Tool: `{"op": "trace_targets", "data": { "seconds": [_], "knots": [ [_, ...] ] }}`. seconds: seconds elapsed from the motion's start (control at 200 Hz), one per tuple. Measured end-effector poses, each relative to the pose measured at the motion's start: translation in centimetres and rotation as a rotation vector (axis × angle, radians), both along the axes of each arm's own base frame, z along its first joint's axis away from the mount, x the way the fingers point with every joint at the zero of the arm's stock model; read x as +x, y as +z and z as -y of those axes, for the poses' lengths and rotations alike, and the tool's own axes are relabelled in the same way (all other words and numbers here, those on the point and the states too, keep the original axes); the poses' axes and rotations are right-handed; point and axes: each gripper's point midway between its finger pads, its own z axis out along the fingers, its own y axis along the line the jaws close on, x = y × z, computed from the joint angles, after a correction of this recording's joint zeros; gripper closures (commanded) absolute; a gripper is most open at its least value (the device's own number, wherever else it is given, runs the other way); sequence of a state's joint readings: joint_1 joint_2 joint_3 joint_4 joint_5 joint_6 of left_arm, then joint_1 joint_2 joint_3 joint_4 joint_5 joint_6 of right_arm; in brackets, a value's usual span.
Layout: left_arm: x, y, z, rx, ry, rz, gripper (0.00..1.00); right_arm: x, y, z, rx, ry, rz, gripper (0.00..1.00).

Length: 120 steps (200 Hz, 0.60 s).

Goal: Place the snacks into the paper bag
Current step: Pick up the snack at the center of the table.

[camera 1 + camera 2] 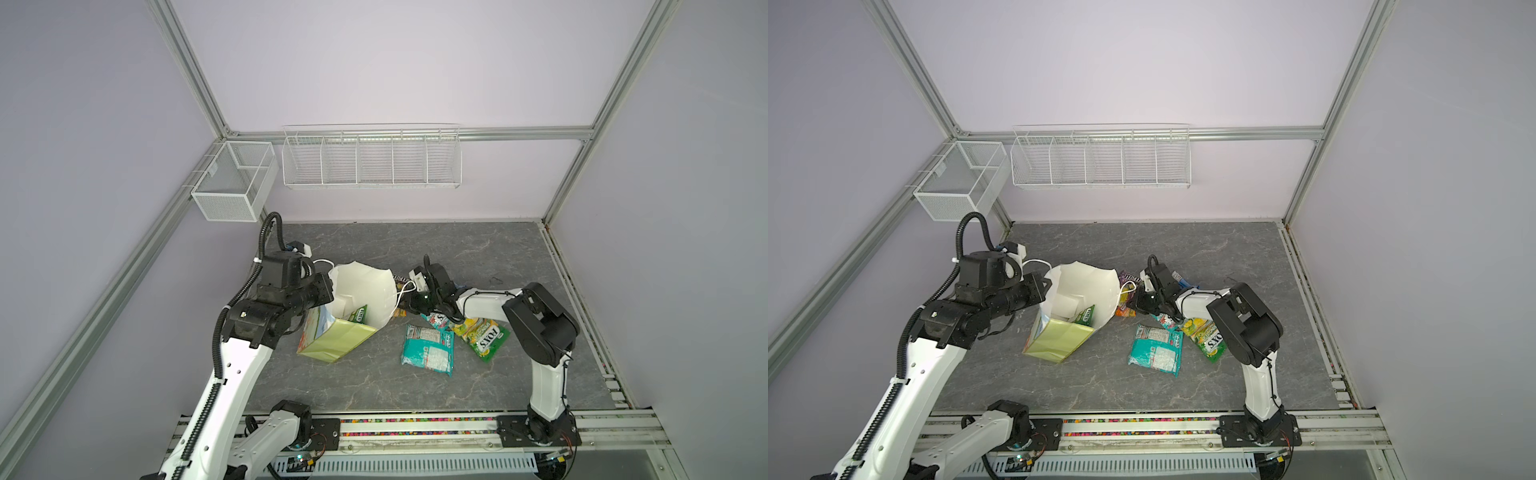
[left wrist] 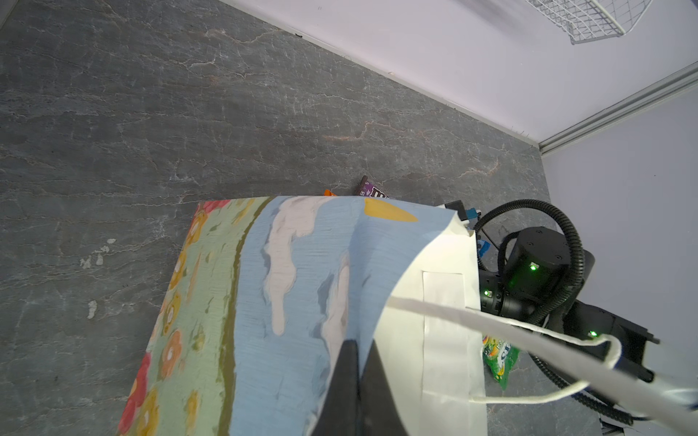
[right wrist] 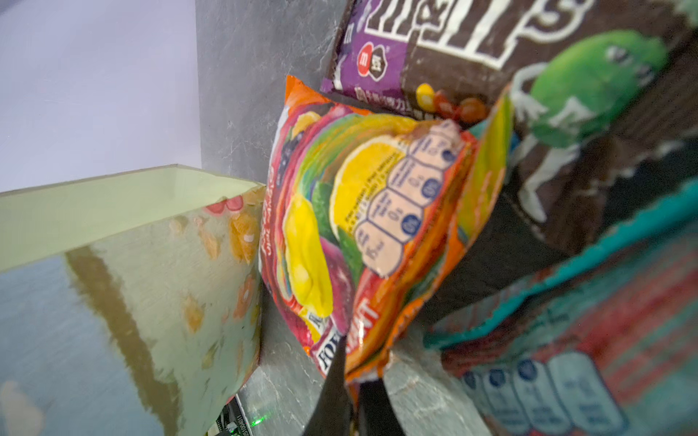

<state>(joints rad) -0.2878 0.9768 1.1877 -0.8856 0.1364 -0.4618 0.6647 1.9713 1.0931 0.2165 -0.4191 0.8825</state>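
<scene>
Top views first. Got a paper bag (image 1: 337, 341) standing mouth-up on the gray table (image 1: 478, 257), a bit left of the middle, with one green packet (image 1: 360, 314) already poking up inside. Can see the left gripper (image 1: 331, 286) parked right at the bag's rim, but can't tell the finger position from up here. Over on the bag's other side, just beside it, found the right gripper (image 1: 1134, 306) down low on an orange packet (image 1: 1124, 311), with a purple packet (image 1: 1128, 279) lying right behind that one. Nearer the front edge, spotted a big teal packet (image 1: 428, 350) flat on the table, a yellow-green packet (image 1: 484, 338) partly under the right arm (image 1: 486, 299), and a smaller teal packet (image 1: 436, 319) wedged between those two and the gripper.

Left wrist view next. Shows the left gripper (image 2: 360, 345) pinched together on the bag's top edge, one finger against the blue printed outside, the other against the white inside. Also catches a white cord handle (image 2: 491, 321) running across in front of the right arm.

Right wrist view last. Puts the right gripper (image 3: 355, 372) clamped on the bottom edge of the orange packet, right up beside the bag's printed face. Also shows the purple packet tucked behind it and a teal one just alongside.
</scene>
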Motion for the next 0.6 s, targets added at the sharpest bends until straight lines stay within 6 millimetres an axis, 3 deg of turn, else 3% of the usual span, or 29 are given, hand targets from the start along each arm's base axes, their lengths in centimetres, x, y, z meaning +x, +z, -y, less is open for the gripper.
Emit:
{"op": "trace_targets", "data": {
  "seconds": [0.185,0.435,0.6],
  "knots": [
    [-0.1,0.0,0.0,-0.002,-0.003,-0.001,1.0,-0.5,2.1,0.4,0.002,0.0,0.027,0.93],
    [-0.3,0.2,0.3,-0.018,-0.014,-0.001,1.0,-1.4,9.2,2.1,0.001,-0.012,0.161,0.93],
    [-0.4,0.3,0.5,-0.033,-0.017,-0.002,1.0,-2.0,11.9,3.5,-0.014,-0.029,0.224,0.93]
  ]
}}
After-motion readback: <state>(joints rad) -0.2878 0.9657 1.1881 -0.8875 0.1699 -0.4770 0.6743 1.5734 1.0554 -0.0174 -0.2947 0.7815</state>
